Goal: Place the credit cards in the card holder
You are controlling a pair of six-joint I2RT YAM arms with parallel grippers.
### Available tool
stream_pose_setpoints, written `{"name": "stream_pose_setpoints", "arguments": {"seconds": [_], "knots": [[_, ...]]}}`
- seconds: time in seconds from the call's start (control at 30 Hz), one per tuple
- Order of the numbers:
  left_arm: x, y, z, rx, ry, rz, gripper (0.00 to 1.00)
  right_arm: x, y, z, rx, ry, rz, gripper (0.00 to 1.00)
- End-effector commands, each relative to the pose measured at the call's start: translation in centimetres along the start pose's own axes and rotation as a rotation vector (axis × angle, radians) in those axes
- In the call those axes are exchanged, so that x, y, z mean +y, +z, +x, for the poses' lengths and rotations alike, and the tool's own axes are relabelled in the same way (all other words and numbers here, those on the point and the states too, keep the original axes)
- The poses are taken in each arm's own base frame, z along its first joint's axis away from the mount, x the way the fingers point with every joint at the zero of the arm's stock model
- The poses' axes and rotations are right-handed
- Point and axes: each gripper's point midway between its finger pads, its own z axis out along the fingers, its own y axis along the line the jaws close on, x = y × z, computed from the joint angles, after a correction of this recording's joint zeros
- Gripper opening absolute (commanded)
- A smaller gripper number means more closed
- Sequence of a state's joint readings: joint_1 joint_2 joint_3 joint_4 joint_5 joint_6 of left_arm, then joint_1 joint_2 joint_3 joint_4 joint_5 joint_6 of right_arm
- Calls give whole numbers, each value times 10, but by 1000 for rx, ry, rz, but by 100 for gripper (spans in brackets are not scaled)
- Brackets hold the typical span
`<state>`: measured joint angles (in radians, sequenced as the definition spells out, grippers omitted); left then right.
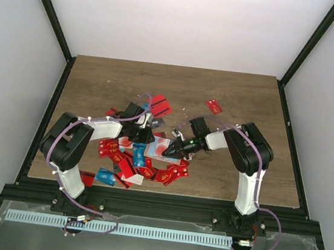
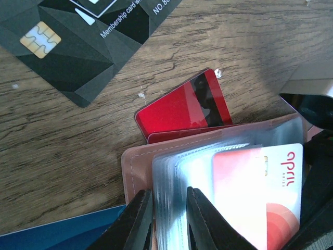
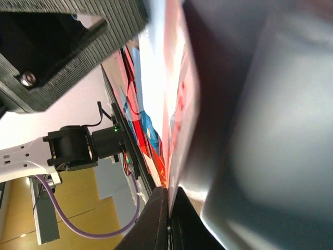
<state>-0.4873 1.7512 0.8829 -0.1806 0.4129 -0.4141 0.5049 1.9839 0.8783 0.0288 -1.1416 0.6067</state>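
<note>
We judge the task to be at an early stage. The card holder lies open on the bench near the middle of the card heap, tan cover down and its clear pockets fanned upward. The left end effector is clenched on a few of those pocket leaves, one finger on each side, pinning the holder in place.

A white-and-red card sits partly over or inside one pocket, with its right edge meeting a dark shape that we take to be the right end effector. In the right wrist view the fingers are pressed nearly together at the foot of a thin white and red sheet seen edge-on. The picture is blurred there, so we believe, rather than know, that it is grasping this card.

We cannot tell whether the card is fully seated, nor whether other pockets already hold cards.

Most of the work is left. The credit cards lie loose in a heap around and under both arms, mostly red with some blue. A red striped card is tucked just under the holder's upper edge, a dark grey card lies beyond it, a blue card is just beside the left fingers, and a lone red card sits well apart toward the far side.
</note>
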Motion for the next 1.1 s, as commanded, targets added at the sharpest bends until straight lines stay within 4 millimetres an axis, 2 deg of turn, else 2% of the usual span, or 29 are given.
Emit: {"name": "stream_pose_setpoints", "arguments": {"seconds": [0.0,0.07,0.43,0.67,0.87,1.0,1.07], "knots": [[7,8,17,63,0,-23,21,6,10,-7,37,-43,-3,1],[6,8,16,64,2,-21,21,6,12,-9,41,-48,2,1],[9,-2,7,26,2,-74,21,5,-1,-9,1,-95,153,41],[12,-3,7,21,-4,-89,21,7,-14,-7,-33,-112,253,61],[14,-10,7,8,-13,-116,21,13,-25,-25,-116,-147,331,61],[15,-17,7,-5,-15,-135,21,12,-33,-46,-202,-154,405,52],[16,-20,6,-13,-13,-146,21,11,-38,-53,-237,-158,436,40]]}}
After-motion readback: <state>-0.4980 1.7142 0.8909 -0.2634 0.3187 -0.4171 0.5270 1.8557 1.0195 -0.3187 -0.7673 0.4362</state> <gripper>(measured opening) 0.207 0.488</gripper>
